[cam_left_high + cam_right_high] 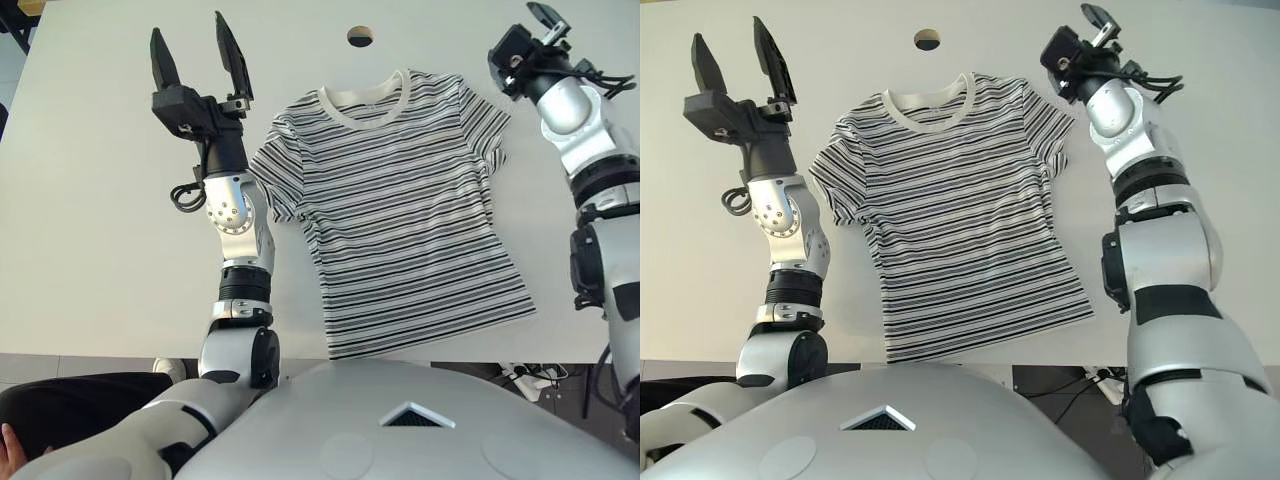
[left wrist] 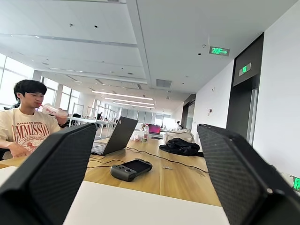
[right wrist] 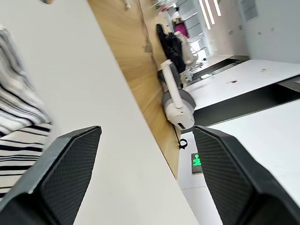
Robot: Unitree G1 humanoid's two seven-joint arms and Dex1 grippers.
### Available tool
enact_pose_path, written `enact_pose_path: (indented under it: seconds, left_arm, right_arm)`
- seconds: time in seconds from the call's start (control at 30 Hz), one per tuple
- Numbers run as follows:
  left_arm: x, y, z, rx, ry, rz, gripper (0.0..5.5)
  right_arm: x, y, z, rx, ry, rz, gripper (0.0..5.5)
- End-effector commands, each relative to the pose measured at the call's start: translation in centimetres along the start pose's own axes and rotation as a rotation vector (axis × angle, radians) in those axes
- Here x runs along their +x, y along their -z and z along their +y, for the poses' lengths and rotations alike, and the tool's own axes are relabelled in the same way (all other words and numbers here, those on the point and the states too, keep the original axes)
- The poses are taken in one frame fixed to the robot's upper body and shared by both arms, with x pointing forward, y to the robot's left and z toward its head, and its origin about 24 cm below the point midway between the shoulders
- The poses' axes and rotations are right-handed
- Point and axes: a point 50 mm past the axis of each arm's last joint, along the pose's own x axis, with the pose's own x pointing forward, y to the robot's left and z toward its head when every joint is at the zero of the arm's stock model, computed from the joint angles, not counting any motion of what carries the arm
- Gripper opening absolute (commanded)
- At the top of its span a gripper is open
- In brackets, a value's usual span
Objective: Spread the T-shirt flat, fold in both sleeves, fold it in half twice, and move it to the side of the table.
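T-shirt flat, lying between left and right spread jaws

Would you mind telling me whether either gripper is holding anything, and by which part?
Nothing is held. The left gripper and the right gripper are both open and empty; the T-shirt lies flat on the table.

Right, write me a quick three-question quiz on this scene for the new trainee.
1. True or false: the T-shirt lies spread flat on the table, with both sleeves not yet folded in.
2. Pick one. The left gripper is: A) shut on a sleeve; B) open and holding nothing; C) shut and pressing on the hem.
3. Fill the gap: the round hole in the table sits just beyond the shirt's ____.

Key: 1 true; 2 B; 3 collar.
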Motion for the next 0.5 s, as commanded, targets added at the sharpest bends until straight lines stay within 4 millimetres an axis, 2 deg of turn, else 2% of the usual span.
enact_pose_path:
  seconds: [0.03,0.1,0.23,0.5]
  left_arm:
    - [0.1,-0.1,0.3,0.013,0.001,-0.006,3.96]
    - [0.1,0.0,0.1,0.006,0.002,-0.006,3.96]
    - [0.0,0.1,-0.5,-0.002,0.025,0.001,3.96]
    - [0.0,0.0,-0.5,-0.002,0.039,0.006,3.96]
  right_arm:
    - [-0.9,1.6,2.5,0.003,-0.100,0.049,3.60]
    - [-1.1,2.0,4.3,-0.005,-0.157,0.085,3.60]
    - [-1.2,2.3,6.2,-0.010,-0.202,0.135,3.60]
    - [-1.5,3.3,5.8,-0.002,-0.211,0.215,3.60]
